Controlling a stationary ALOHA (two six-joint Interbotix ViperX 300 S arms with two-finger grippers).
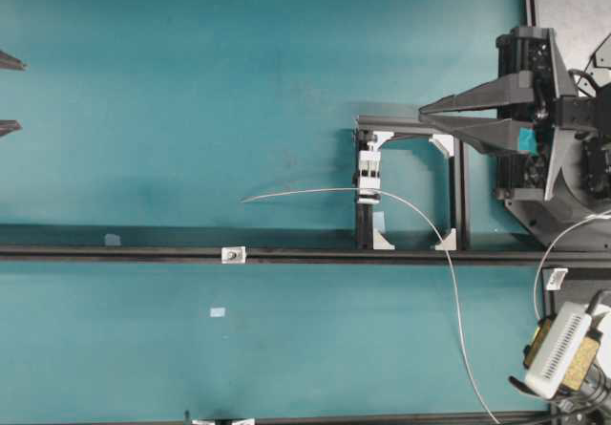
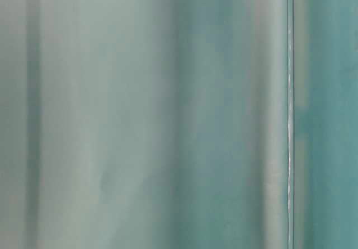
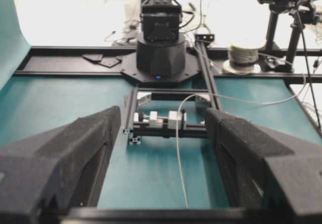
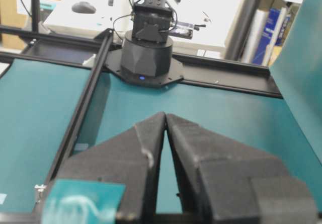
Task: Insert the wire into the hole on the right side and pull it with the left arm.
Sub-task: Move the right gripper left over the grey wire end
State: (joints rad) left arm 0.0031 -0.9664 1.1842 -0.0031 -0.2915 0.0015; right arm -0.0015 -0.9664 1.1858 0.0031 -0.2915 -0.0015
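Overhead exterior view: right gripper [image 1: 424, 116], fingertips nearly touching and empty, hangs just above-right of the block [image 1: 368, 169] bearing the hole. Left gripper [image 1: 19, 94], fingers parted and empty, waits far left. Wire [image 1: 315, 192] already passes through the block, long axis left–right; its free end points toward the left gripper.

Left gripper [image 3: 163, 148] fingers stand spread apart; right gripper [image 4: 165, 117] fingers are pinched together, tips touching, holding nothing
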